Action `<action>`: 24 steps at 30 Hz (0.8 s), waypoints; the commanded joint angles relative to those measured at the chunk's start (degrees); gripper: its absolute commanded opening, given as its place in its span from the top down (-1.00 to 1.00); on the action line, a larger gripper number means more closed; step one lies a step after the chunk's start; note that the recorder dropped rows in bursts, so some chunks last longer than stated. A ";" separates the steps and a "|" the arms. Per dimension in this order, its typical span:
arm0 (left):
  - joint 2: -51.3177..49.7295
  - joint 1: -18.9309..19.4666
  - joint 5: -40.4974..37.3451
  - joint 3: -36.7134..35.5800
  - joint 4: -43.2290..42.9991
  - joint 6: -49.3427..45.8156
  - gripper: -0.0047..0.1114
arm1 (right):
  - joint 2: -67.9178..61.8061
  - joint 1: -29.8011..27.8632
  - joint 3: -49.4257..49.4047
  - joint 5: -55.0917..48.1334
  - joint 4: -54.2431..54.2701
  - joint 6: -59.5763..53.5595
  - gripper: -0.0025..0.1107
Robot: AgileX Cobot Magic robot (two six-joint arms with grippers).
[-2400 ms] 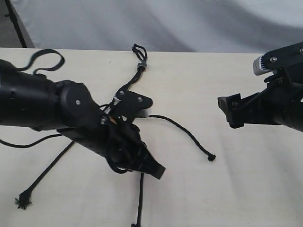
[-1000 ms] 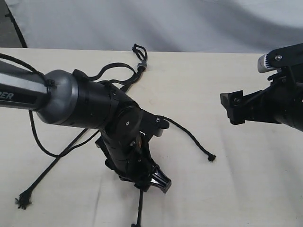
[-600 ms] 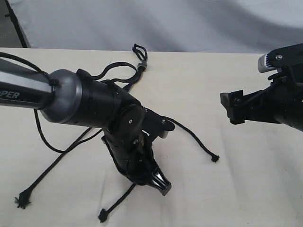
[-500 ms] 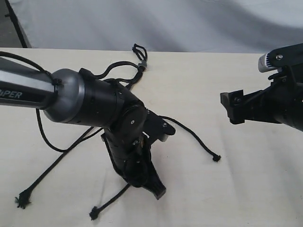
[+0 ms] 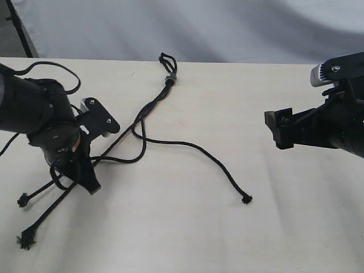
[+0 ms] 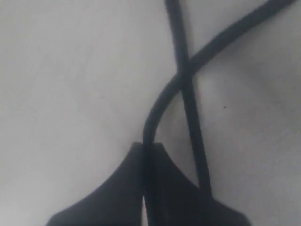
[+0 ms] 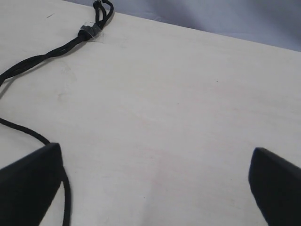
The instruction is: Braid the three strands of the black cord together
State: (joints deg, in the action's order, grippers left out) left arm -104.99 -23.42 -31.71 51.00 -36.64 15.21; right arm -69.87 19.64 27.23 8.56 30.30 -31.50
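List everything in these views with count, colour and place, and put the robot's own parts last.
thin woven black cord: one, black, lying on the table, with its small loop and grey band near the far edge.
matte black rope strands: three, black, splitting from the cord; in the exterior view one trails right and two run left and cross.
flat pale cream table: one, cream, under everything.
grey-white cloth backdrop: one, behind the table.
left gripper: one, black, low at the table, shut on one strand.
right gripper: one, black, open, apart from the cord.
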 commanded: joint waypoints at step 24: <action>0.32 -19.62 1.64 1.19 45.63 -26.76 0.92 | -0.05 -0.23 -0.14 1.48 0.04 0.26 -0.82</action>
State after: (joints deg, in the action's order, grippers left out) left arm -104.05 -41.39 -26.66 50.56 11.58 -11.62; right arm -69.87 19.64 27.23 9.44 30.30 -31.39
